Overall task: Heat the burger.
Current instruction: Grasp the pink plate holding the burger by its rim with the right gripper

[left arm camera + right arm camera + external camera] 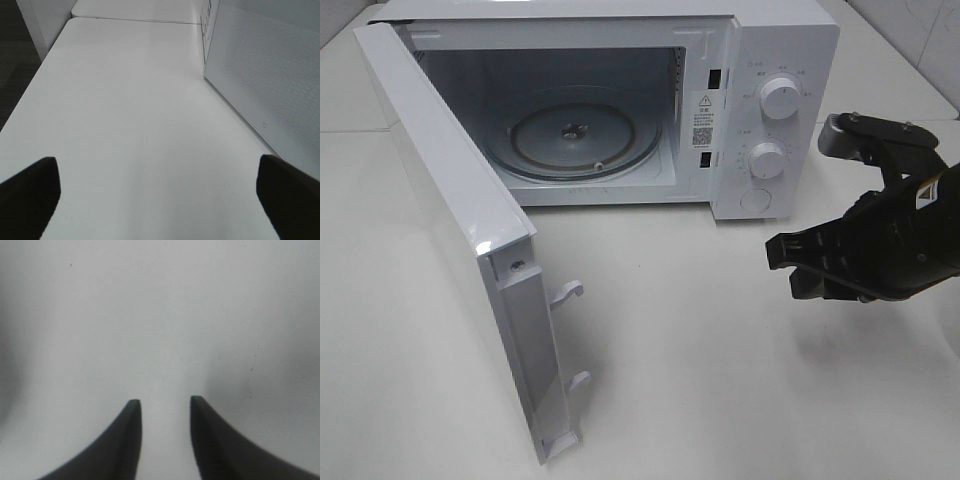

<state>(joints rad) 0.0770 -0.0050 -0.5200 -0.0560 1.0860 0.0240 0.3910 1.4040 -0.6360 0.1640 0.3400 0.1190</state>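
The burger is out of view in all three frames. The white microwave (775, 60) stands at the back of the table with its door (450, 220) swung wide open to the left. Its glass turntable (570, 135) is bare. My right gripper (782, 268) hovers over the table in front of the microwave's control panel. In the right wrist view its fingers stand slightly apart around the right gripper's (165, 402) empty gap, with only white table below. My left gripper (157, 170) is wide open over bare table, beside the outer face of the door (265, 75).
Two round knobs (780, 97) sit on the microwave's right panel. The open door juts toward the front left, its latch hooks (568, 292) pointing right. White table (700, 380) spreads in front of the microwave.
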